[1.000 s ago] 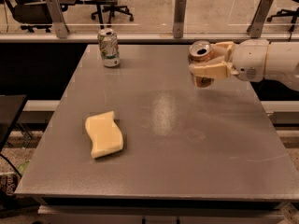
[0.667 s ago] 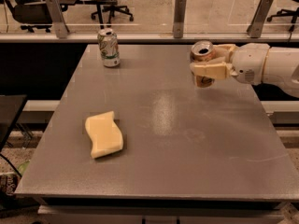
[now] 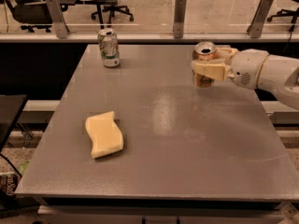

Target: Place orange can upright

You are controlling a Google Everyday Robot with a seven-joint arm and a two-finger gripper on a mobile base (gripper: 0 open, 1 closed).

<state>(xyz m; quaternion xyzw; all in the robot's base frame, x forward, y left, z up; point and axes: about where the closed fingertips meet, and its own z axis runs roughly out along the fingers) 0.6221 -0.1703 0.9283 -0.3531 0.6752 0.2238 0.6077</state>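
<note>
The orange can (image 3: 204, 54) is held upright over the far right of the grey table (image 3: 163, 125), its silver top facing up and its base above the table surface. My gripper (image 3: 211, 64) reaches in from the right on a white arm, and its pale fingers (image 3: 210, 70) wrap around the can's middle. The gripper is shut on the can. The fingers hide much of the can's body.
A white-and-green can (image 3: 109, 47) stands upright at the table's far left. A pale yellow sponge (image 3: 103, 134) lies at the front left. A railing with posts runs behind the table; office chairs stand beyond it.
The gripper and the orange can have shifted slightly; the can stays upright in the grip at nearly the same spot.
</note>
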